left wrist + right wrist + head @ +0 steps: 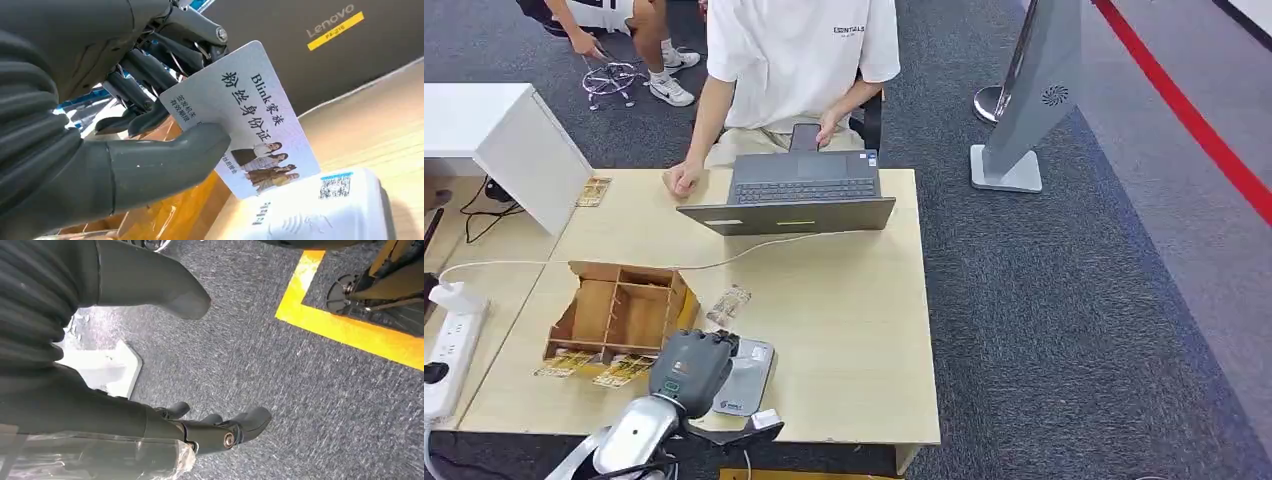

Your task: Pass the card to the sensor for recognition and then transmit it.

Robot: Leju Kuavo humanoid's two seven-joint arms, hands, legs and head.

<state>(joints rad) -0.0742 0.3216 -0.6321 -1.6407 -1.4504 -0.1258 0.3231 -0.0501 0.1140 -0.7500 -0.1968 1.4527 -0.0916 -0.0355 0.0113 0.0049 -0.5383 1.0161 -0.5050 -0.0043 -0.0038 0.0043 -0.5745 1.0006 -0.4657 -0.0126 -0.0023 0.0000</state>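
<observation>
Left hand [115, 150] clamped on card [245, 120], thumb across the face, fingers [145, 75] behind; card tilted, low corner just above reader [320, 210], cannot tell if touching. In head view left hand [689, 365] over reader [746, 378] at near table [854, 330] edge, next to wooden tray [619, 310]. Right hand [220, 432] hanging over carpet, fingers apart, holding nothing. Judged step: presenting card for read, handoff not yet done. Risks: card held at an angle rather than flat over the reader top, so read could fail or be flaky; likely needs lowering and levelling. Grip sits on one end only, most of card cantilevered past thumb; pressing the corner into reader could lever it and slip it out of the pinch. Glossy surface, thin and stiff, little friction margin. Reader looks light and sits close to table edge; downward or sideways push could shove it off or skew it. Tray just beside hand, so a sweep in that direction could knock it or the loose cards [624, 372] in front of it. Cable [724, 262] runs across table towards laptop [799, 200]; snagging on the way out is possible. Person [799, 60] seated behind laptop, far side; transmit reach is long across the table, so laptop lid is in the path if arm travels low.
</observation>
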